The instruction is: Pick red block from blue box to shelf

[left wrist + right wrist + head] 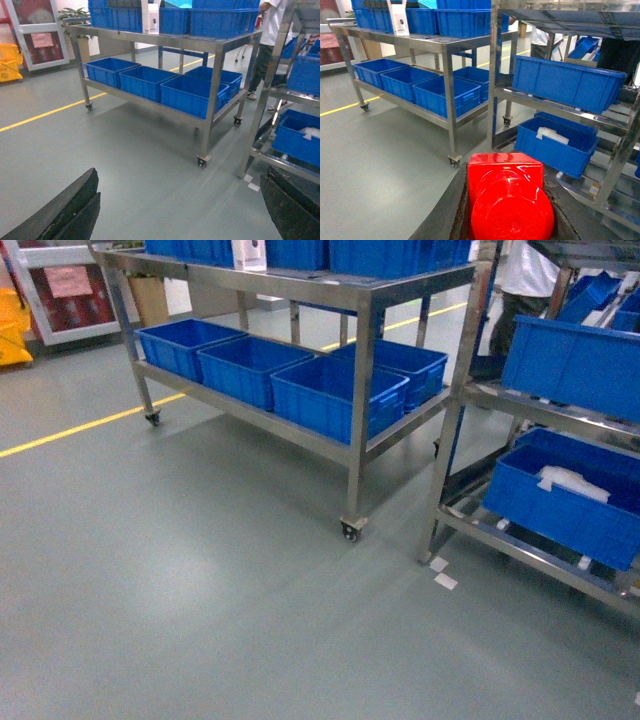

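Red block (507,197), glossy, light and rigid, likely slippery, pinched by flat sides in right jaws facing shelf (450,50); left jaws spread, seemingly empty.

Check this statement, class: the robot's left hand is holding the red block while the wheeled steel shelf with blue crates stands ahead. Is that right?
Not quite. It is the right hand that holds the red block, as the right wrist view shows; the left wrist view shows the left hand empty and open. The rest stands: the wheeled steel shelf with blue crates is ahead.
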